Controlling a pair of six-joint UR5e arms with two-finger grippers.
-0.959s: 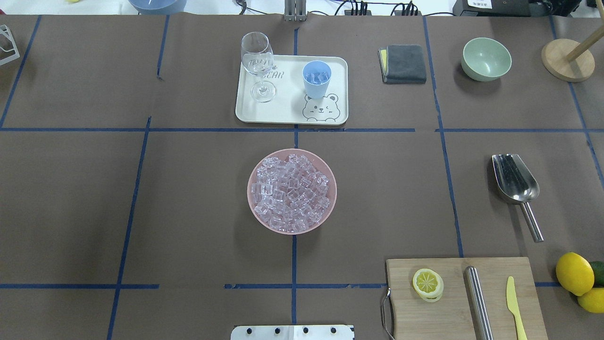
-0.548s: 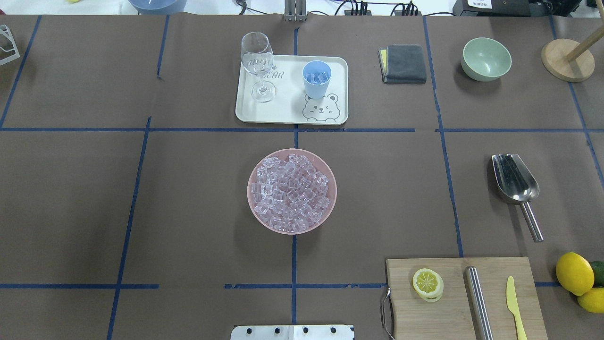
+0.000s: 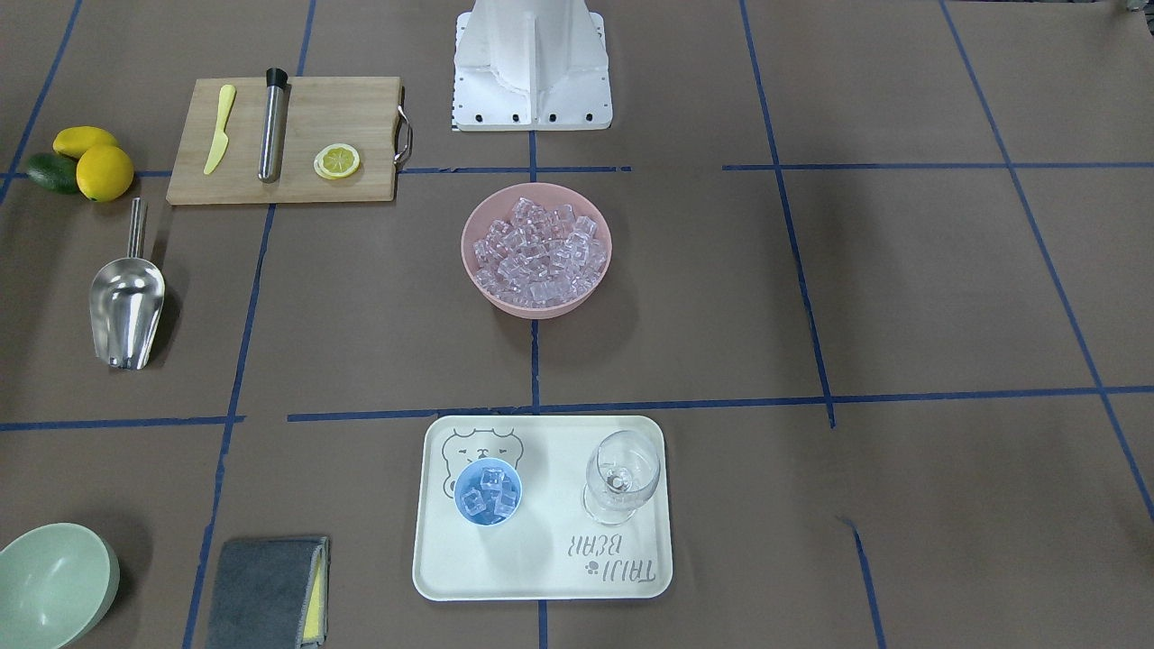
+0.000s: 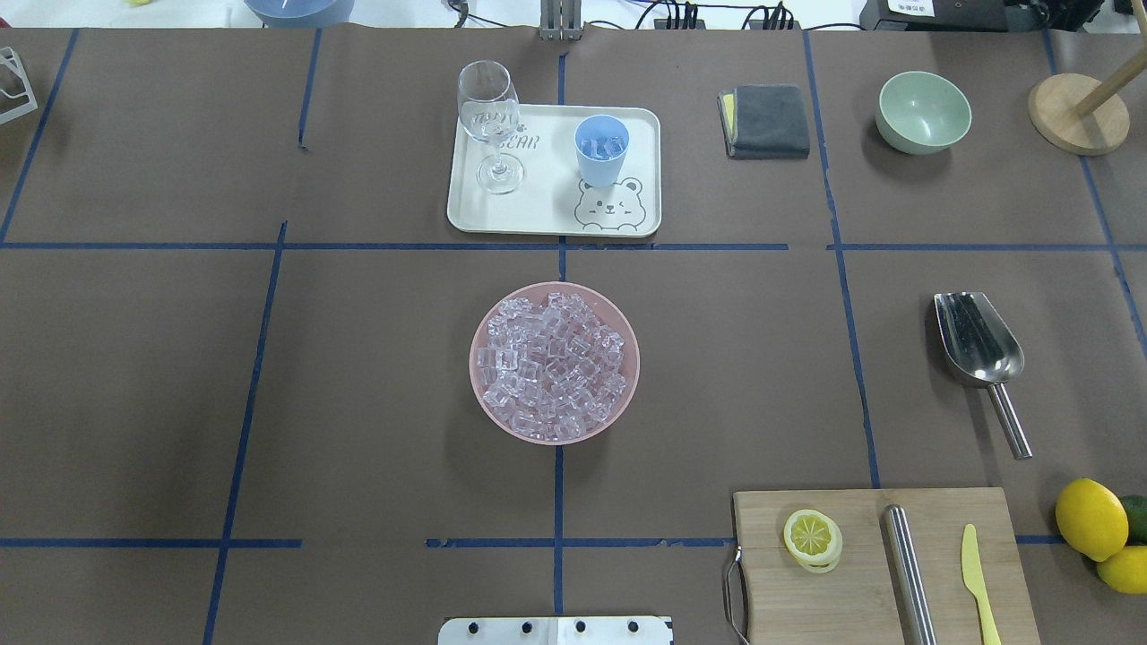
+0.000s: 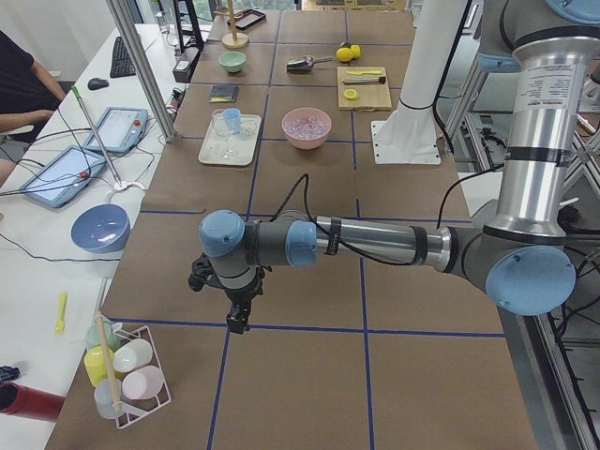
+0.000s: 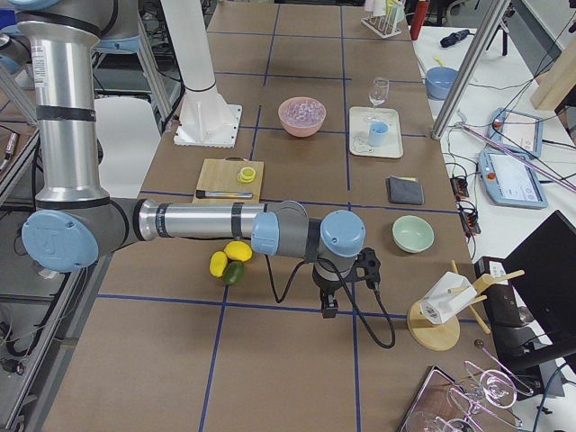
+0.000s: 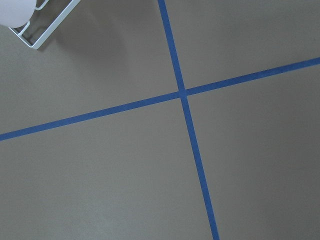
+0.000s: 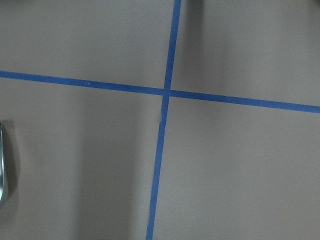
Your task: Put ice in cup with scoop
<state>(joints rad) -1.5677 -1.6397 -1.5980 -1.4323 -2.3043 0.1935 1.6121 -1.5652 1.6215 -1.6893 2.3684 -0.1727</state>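
The ice (image 4: 554,363) is a heap of clear cubes in a pink bowl (image 4: 479,394) at the table's middle; it also shows in the front view (image 3: 537,248). The light-blue cup (image 4: 601,150) stands on a white tray (image 4: 547,215) and holds a few cubes (image 3: 488,492). The steel scoop (image 4: 978,345) lies flat and alone at the right, handle toward the robot. My left gripper (image 5: 237,323) hangs over bare table far to the left. My right gripper (image 6: 329,310) hangs past the lemons. I cannot tell whether either is open or shut.
A clear wine glass (image 4: 489,121) stands on the tray. A grey cloth (image 4: 767,121) and a pale green bowl (image 4: 924,111) are at the back right. A cutting board (image 4: 860,573) holds a lemon slice, a steel cylinder and a yellow knife. Lemons (image 4: 1090,519) lie beside it.
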